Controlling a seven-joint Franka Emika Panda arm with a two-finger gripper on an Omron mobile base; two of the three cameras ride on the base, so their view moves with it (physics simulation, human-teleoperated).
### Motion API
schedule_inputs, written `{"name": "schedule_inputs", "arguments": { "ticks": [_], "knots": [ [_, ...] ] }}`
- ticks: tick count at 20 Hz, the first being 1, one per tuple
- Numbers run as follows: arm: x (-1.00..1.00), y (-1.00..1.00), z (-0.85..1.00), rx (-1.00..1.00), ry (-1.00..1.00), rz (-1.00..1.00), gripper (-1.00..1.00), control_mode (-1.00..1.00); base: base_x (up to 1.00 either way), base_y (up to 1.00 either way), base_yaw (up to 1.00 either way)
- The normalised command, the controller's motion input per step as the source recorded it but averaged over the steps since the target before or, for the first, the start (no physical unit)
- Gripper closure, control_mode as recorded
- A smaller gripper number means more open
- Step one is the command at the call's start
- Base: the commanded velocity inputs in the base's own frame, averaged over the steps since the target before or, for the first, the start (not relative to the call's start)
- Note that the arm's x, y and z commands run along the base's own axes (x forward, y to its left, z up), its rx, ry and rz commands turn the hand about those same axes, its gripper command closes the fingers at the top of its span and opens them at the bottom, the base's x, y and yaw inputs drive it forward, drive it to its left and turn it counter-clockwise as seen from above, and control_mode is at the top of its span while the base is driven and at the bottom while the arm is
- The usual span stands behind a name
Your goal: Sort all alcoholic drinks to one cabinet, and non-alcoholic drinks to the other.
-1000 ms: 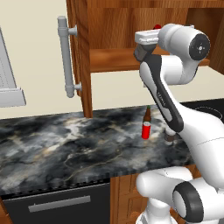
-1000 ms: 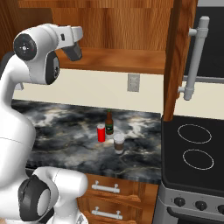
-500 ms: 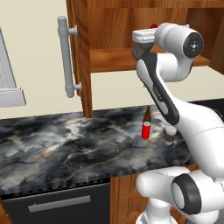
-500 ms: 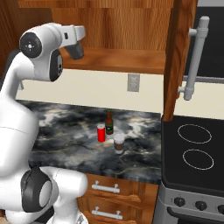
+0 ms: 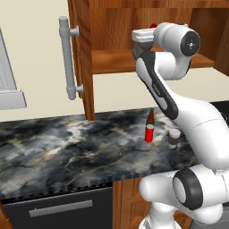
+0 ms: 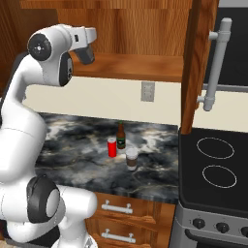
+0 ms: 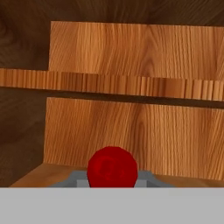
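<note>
While the grey glass bottle with a red cap (image 7: 112, 167) sat between the pincer's jaws, clamped there, its cap filled the lower middle of the hand view, with the wall cabinet's (image 5: 118, 27) wooden back and single shelf (image 7: 109, 83) behind it. In the left base view a speck of the red cap peeked above the pincer (image 5: 142, 41), which was raised in front of the open cabinet, well higher than its floor board.

Down on the marbled dark desk (image 6: 87, 160) stood the other three drinks, close together: the slim brown beer bottle with a green label (image 6: 121, 136) at the back, the small red can (image 6: 112, 147) just beside it, and the short brown cup with a pale lid (image 6: 131, 159) nearest the front edge.

The cabinet door (image 5: 80, 53) stood swung open, its long grey bar handle (image 5: 67, 58) upright. A black stovetop (image 6: 215, 169) adjoined the desk, and a wall outlet (image 6: 147, 91) sat on the pale backsplash.
</note>
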Motion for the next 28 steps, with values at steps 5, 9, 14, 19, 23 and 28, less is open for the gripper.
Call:
{"name": "schedule_inputs", "arguments": {
  "ticks": [5,9,14,19,23,28],
  "knots": [
    [0.27,0.07,0.00,0.01,0.02,0.00,1.00,-1.00,0.00,0.00,0.00],
    [0.26,0.07,-0.01,0.00,0.01,0.00,1.00,-1.00,0.00,0.00,0.00],
    [0.23,0.07,-0.07,0.00,0.00,0.00,1.00,-1.00,0.00,0.00,0.00],
    [0.19,0.05,-0.14,0.00,0.00,0.00,1.00,-1.00,0.00,0.00,0.00],
    [0.20,0.03,-0.11,0.01,0.00,0.00,1.00,-1.00,0.00,0.00,0.00],
    [0.20,0.04,-0.11,0.01,0.00,0.00,1.00,-1.00,0.00,0.00,0.00]
  ]
}}
